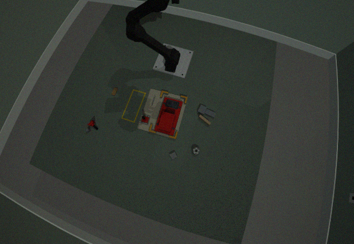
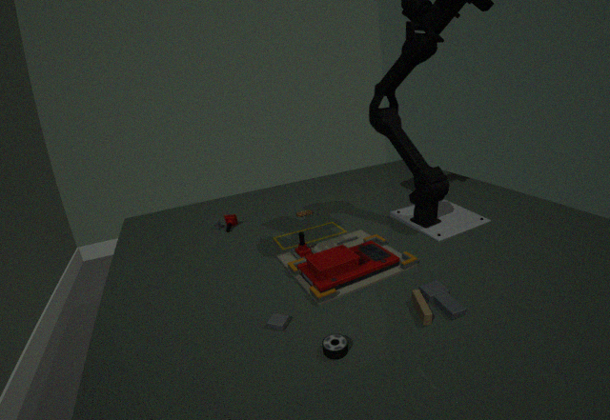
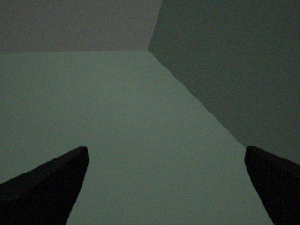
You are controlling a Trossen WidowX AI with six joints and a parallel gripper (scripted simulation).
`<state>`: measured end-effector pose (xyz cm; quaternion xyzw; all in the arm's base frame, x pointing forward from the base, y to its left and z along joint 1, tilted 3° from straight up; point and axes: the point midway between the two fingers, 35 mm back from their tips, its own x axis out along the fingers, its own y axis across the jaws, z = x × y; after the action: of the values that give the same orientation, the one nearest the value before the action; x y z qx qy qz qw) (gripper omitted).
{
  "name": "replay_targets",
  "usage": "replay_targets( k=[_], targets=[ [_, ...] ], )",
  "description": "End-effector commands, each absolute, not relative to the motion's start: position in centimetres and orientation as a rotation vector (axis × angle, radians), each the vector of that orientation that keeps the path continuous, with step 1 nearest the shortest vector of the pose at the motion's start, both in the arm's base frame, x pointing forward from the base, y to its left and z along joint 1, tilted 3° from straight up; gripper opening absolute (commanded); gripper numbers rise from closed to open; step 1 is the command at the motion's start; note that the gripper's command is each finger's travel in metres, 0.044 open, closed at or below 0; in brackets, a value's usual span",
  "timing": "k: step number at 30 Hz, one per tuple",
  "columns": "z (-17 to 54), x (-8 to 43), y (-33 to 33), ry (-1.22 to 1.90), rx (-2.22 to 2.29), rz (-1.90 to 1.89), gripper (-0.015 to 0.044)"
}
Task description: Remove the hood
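The toy car [image 1: 177, 112] [image 2: 389, 256] is red and sits on a beige board [image 1: 140, 125] [image 2: 363, 230] between orange corner brackets. A raised red block, seemingly the hood [image 1: 167, 120] [image 2: 334, 259], sits on the car, at the end away from a dark panel. The marked area [image 1: 140, 107] [image 2: 302, 230] is a thin yellow rectangle outline on the table beside the board, with nothing in it. My gripper [image 3: 166, 154] is open and empty, high above the table and far from the car. Its tips are cut off in the top and exterior views.
A small red block with a black peg [image 1: 145, 119] [image 2: 301, 239] stands on the board beside the car. Around lie a wheel [image 1: 196, 149] [image 2: 335, 346], grey pieces [image 1: 210, 113] [image 2: 449, 303], a tan bar [image 1: 204, 119] [image 2: 421, 306], a small grey block [image 1: 173, 155] [image 2: 278, 321] and an orange piece [image 1: 114, 91] [image 2: 304, 213].
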<state>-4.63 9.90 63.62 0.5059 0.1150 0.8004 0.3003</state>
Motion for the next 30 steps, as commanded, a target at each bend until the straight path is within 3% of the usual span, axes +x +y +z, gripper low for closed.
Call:
replay_targets(
  k=[1, 16, 30],
  targets=[
    [62.8, -3.4, 13.4, 0.311, 1.285, 2.01, 0.044],
    [55.6, 5.2, 25.6, 0.397, 0.945, 1.519, 0.044],
    [45.7, 16.9, 30.0, 0.539, 0.647, 1.072, 0.044]
  ],
)
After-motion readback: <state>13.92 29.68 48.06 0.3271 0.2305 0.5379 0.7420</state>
